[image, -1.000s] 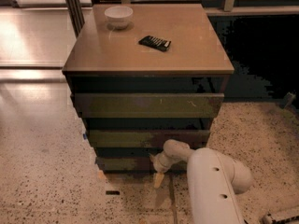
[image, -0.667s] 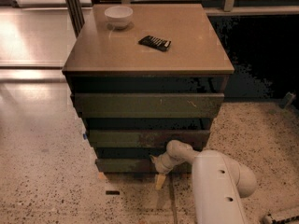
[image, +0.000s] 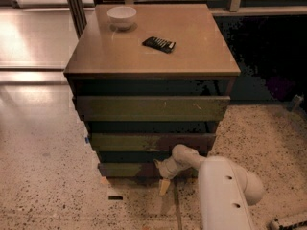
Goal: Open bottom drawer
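Observation:
A brown cabinet point(image: 152, 47) stands on the speckled floor with three dark drawer fronts. The bottom drawer point(image: 125, 169) is the narrowest front, lowest in the stack, just above the floor. The mid-sized front point(image: 144, 142) and the widest front point(image: 148, 108) lie above it. My white arm point(image: 225, 195) reaches in from the lower right. My gripper point(image: 162, 173) is at the right part of the bottom drawer front, close to the floor. A pale fingertip point(image: 163, 186) points down below the drawer.
A white bowl point(image: 121, 17) and a black flat object point(image: 159, 44) lie on the cabinet top. A dark wall area lies to the right of the cabinet. A small dark mark point(image: 115, 197) lies on the floor in front.
The arm has shifted slightly to the right and the gripper stays at the bottom drawer front. The drawers look unmoved.

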`<state>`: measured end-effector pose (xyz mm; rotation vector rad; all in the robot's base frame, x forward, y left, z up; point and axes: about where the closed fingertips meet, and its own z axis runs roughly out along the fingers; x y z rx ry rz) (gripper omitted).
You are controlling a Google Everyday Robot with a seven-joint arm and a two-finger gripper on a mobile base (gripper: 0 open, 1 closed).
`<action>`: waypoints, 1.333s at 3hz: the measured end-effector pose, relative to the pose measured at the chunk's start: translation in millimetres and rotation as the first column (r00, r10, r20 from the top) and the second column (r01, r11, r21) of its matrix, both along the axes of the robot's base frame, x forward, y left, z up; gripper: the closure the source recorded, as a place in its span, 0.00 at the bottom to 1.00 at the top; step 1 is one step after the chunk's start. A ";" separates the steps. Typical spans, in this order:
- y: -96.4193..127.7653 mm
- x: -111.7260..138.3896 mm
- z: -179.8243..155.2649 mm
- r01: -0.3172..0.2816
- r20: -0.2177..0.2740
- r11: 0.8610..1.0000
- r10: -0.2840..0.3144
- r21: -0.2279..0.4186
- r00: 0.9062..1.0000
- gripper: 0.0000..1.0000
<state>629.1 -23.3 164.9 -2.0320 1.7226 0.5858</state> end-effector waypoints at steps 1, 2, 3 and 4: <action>0.0 0.0 2.2 0.000 0.000 1.000 0.000 0.000 1.000 0.00; 1.0 -11.9 0.0 -0.007 -0.012 0.999 0.008 0.040 1.000 0.00; 1.0 -11.9 5.6 -0.007 -0.012 0.999 0.008 0.040 1.000 0.00; -4.8 -72.0 21.0 0.020 -0.045 0.994 -0.015 0.108 0.999 0.00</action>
